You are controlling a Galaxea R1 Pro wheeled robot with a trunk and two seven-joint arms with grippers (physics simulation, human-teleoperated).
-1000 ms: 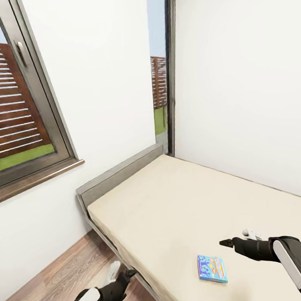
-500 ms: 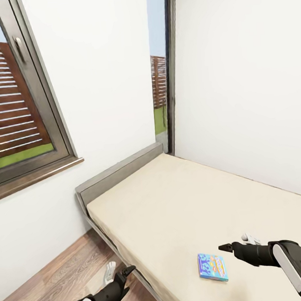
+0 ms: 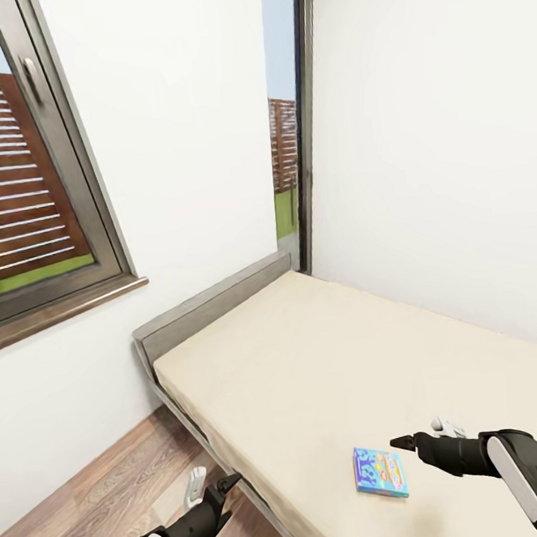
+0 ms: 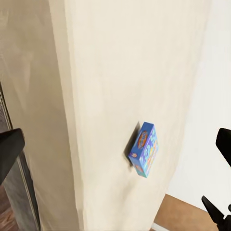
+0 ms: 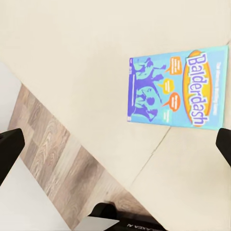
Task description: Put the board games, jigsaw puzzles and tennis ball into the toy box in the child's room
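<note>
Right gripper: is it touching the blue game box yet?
Apart. Head view shows the right gripper hovering open beside the blue game box, bare mattress between.

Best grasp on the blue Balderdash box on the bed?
Probably from above with the right gripper, open and beside it. The Balderdash box lies flat on the mattress, so only its thin edges are grippable: span the two long edges, fingers pressing slightly into the mattress.

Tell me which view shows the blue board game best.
Right wrist view: the blue board game lies face-on, its "Balderdash" title readable. The head view shows it small on the bed; the left wrist view shows it at an angle, lettering unreadable.
</note>
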